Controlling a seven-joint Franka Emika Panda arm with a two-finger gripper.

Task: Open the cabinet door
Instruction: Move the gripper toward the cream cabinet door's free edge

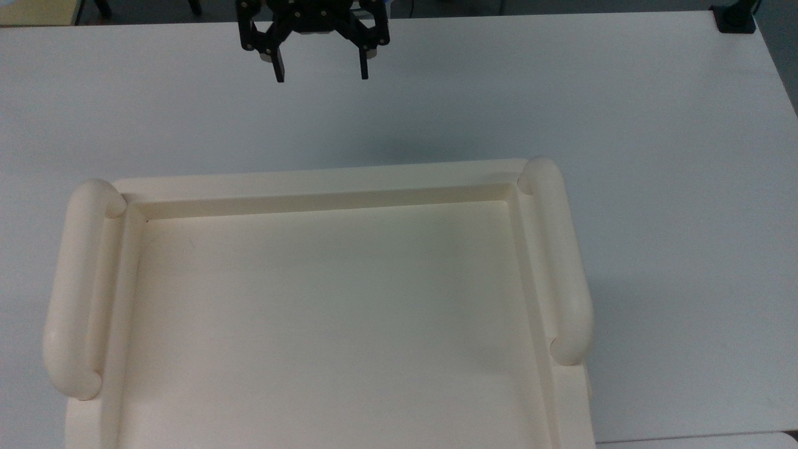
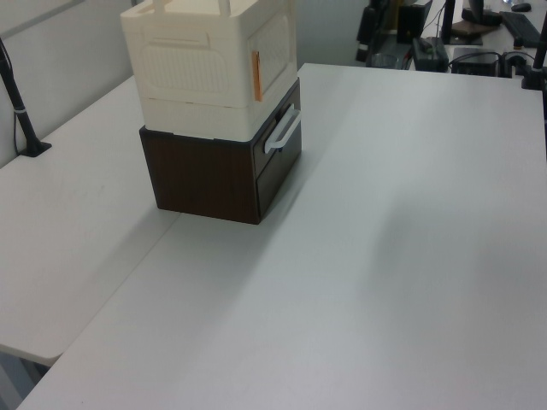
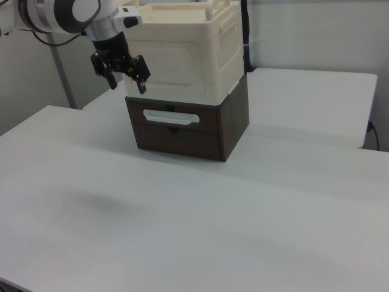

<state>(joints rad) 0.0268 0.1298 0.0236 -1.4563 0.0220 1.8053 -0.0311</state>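
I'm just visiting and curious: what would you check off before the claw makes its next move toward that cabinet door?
1. Claw open: ok, fingers spread apart.
2. Claw empty: ok, nothing between the fingers.
3. Cabinet door shut: ok, it looks flush in the right view.
4. Claw touching the door: not ok, it hangs apart from the cabinet in the top view.
5. Door's handle located: cannot tell.

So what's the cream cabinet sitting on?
The cream cabinet stands on a dark brown drawer unit with a pale bar handle, which rests on the white table. Whatever the drawers hold is hidden behind closed fronts.
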